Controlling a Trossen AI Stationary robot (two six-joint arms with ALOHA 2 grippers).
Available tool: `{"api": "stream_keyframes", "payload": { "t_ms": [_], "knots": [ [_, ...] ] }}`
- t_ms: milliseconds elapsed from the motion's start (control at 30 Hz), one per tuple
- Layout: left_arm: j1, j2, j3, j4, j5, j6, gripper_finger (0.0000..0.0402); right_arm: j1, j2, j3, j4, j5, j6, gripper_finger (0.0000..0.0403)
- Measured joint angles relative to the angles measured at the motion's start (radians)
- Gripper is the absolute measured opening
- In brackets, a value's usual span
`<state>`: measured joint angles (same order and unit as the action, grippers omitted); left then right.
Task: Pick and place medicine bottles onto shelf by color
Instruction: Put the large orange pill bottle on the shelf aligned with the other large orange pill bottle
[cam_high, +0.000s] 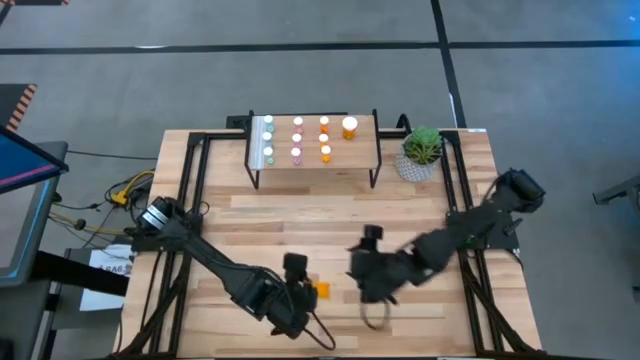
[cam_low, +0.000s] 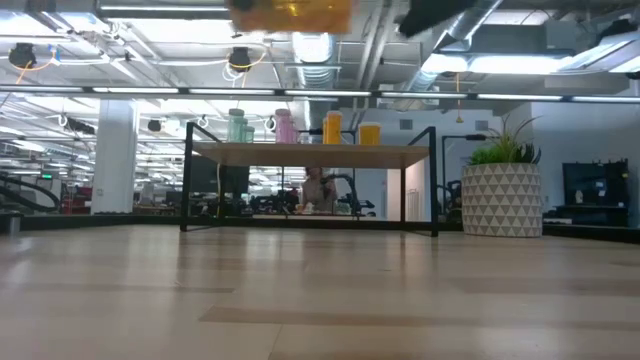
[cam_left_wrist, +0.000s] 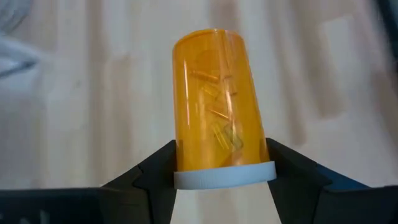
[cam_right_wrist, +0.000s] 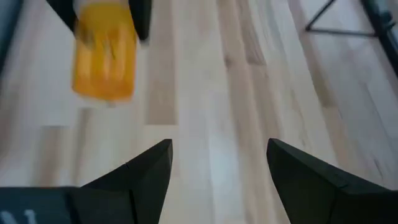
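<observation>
While the left end effector (cam_left_wrist: 221, 171) was clamped on a large orange medicine bottle (cam_left_wrist: 217, 106), its two dark fingers (cam_left_wrist: 155, 171) pressed the body just above the white cap (cam_left_wrist: 225, 176), and small capsules showed through the translucent wall. In the high view that end effector (cam_high: 300, 292) sat over the near part of the bench (cam_high: 250, 225), left of centre, with the orange bottle (cam_high: 320, 290) sticking out toward the right arm. The low view caught the same bottle (cam_low: 292, 14) raised clear of the bench surface at the upper edge of the picture. The right end effector (cam_right_wrist: 219, 162) hung just beside it over the near middle of the bench, its fingers spread wide and holding nothing; from its wrist camera the held bottle (cam_right_wrist: 104, 59) appeared a little ahead. In the high view the right end effector (cam_high: 372, 290) lay near the left one, not touching it. Farther out, at the far edge of the bench, stood the shelf (cam_high: 360, 150), a light plank on thin black legs, carrying upright bottles grouped by colour: pale green ones (cam_high: 268, 138) at its left end, pink ones (cam_high: 297, 138) next, small orange ones (cam_high: 324, 138) after them, and one larger orange bottle (cam_high: 349, 127) toward the right. A potted green plant (cam_high: 422, 152) stood just beside the shelf's right end.
</observation>
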<state>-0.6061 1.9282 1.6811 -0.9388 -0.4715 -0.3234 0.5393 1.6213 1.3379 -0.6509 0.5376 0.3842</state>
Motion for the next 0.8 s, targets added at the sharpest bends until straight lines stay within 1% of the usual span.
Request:
{"api": "stream_keyframes", "payload": {
  "t_ms": [67,167,233,300,400,467,533,667,800],
  "knots": [
    [-0.001,0.001,-0.046,0.125,0.037,0.038,0.0191,0.066,-0.037,-0.045,0.042,0.042,0.033,0.0281],
    [0.006,0.002,-0.111,0.264,0.1,0.058,0.0191,0.145,-0.091,-0.143,0.153,0.071,0.085,0.0281],
    [0.02,0.002,-0.143,0.316,0.136,0.062,0.0191,0.179,-0.133,-0.224,0.239,0.09,0.115,0.0281],
    [0.034,0.003,-0.151,0.327,0.151,0.063,0.0192,0.191,-0.172,-0.311,0.347,0.096,0.135,0.0281],
    [0.058,0.002,-0.148,0.343,0.154,0.077,0.0192,0.187,-0.224,-0.44,0.506,0.134,0.143,0.0281],
    [0.076,0.002,-0.149,0.352,0.18,0.099,0.0192,0.171,-0.25,-0.51,0.599,0.167,0.142,0.0281],
    [0.094,0.002,-0.149,0.373,0.21,0.128,0.0192,0.14,-0.261,-0.557,0.658,0.169,0.145,0.0281],
    [0.138,0.002,-0.149,0.373,0.262,0.175,0.0192,0.081,-0.259,-0.593,0.684,0.16,0.182,0.0281],
    [0.174,0.002,-0.149,0.366,0.291,0.21,0.0192,0.041,-0.259,-0.605,0.738,0.1,0.14,0.0281]
  ]
}}
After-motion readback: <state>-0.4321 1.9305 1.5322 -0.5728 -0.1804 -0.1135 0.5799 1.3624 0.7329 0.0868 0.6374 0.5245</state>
